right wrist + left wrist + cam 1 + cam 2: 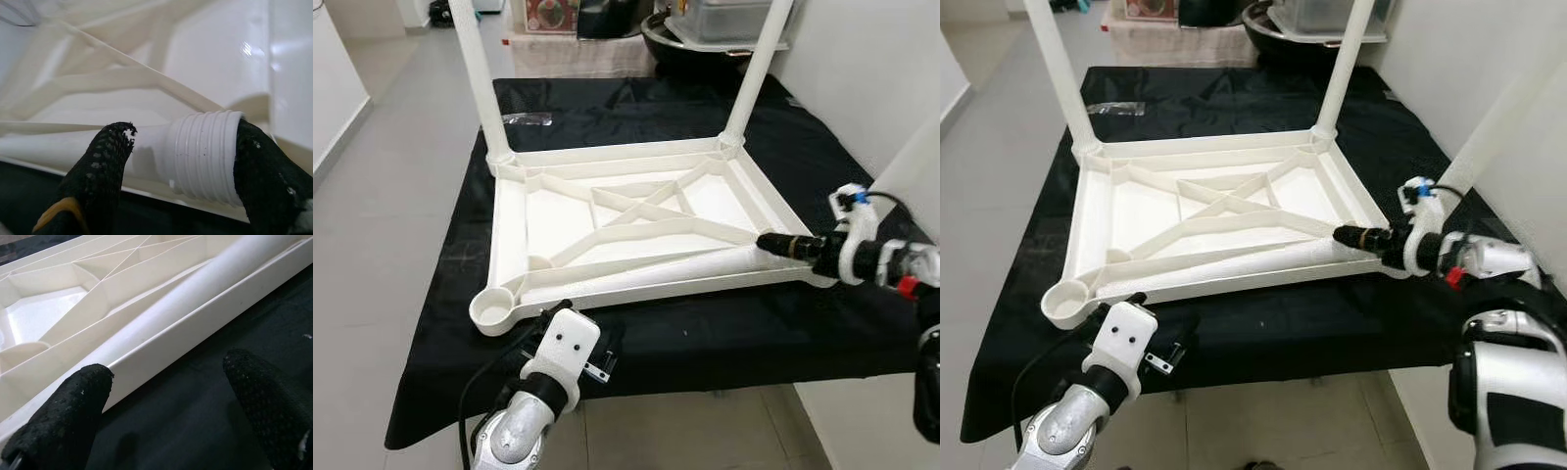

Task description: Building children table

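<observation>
A white plastic tabletop (607, 211) lies upside down on the black-covered table (705, 343). Two white legs stand upright in its far corners, one on the left (480, 78) and one on the right (759, 69). A third, loose leg (646, 269) lies inside the near rim. My right gripper (773, 243) is open over this leg's threaded end (205, 156), with a finger on each side. The near-left corner socket (494, 310) is empty. My left gripper (166, 406) is open over the black cloth just outside the near rim, touching nothing.
A clear plastic bag (527, 118) lies on the cloth behind the far-left leg. A white wall (862, 78) runs close along the right side. Bins and a dark bowl (724, 20) stand behind the table. Grey floor (391, 196) lies to the left.
</observation>
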